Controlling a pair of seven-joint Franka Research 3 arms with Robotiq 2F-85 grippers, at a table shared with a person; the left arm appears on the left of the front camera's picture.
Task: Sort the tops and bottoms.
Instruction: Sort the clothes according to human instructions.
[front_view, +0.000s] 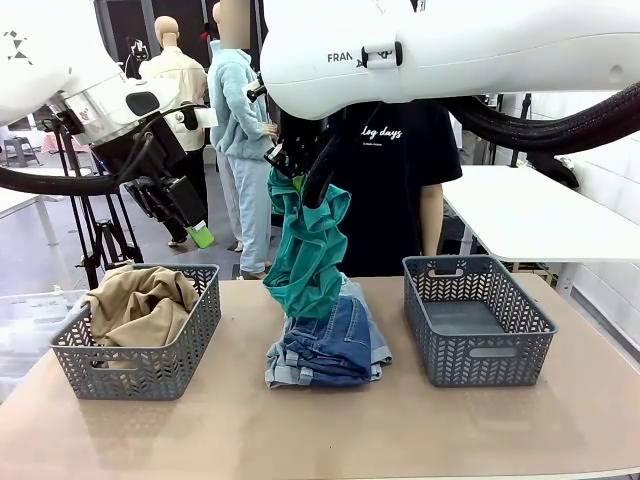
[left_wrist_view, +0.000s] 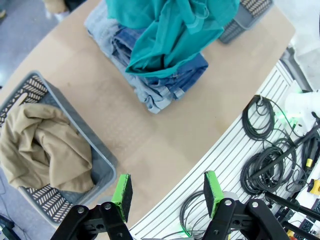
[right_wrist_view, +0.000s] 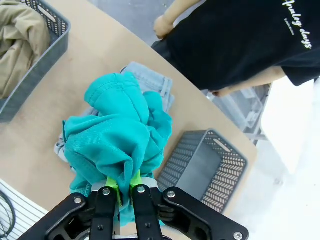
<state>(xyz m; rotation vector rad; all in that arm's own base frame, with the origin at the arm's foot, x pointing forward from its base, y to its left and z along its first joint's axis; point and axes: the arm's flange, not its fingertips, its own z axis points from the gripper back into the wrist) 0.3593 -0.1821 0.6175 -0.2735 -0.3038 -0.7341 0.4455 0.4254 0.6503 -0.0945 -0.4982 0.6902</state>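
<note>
Over the near left edge of the tabletop (front_view: 320, 430), the left hand (left_wrist_view: 167, 191) hovers with fingers spread, holding nothing, just beside the left basket (front_view: 140, 375). That basket contains the tan shirt (front_view: 140, 300), bunched. At mid-tabletop, between the left basket and the right basket (front_view: 480, 345), lies the shorts pile (front_view: 330, 350), dark pair on top, faded pairs beneath. Above the pile, the right hand (right_wrist_view: 124, 182) is pinched on a fold of the teal shirt (front_view: 310, 250), which hangs long; its lower end appears to touch the shorts. Beyond the far edge stands a person (front_view: 390, 180) in a black T-shirt.

Risks, as judged:
- The trailing hem may drag the top shorts off the pile during transfer.
- The grip takes a thin fold only; a swing could pull it free.
- The left hand stands near the tops basket; a crossing right arm may foul it.
</note>
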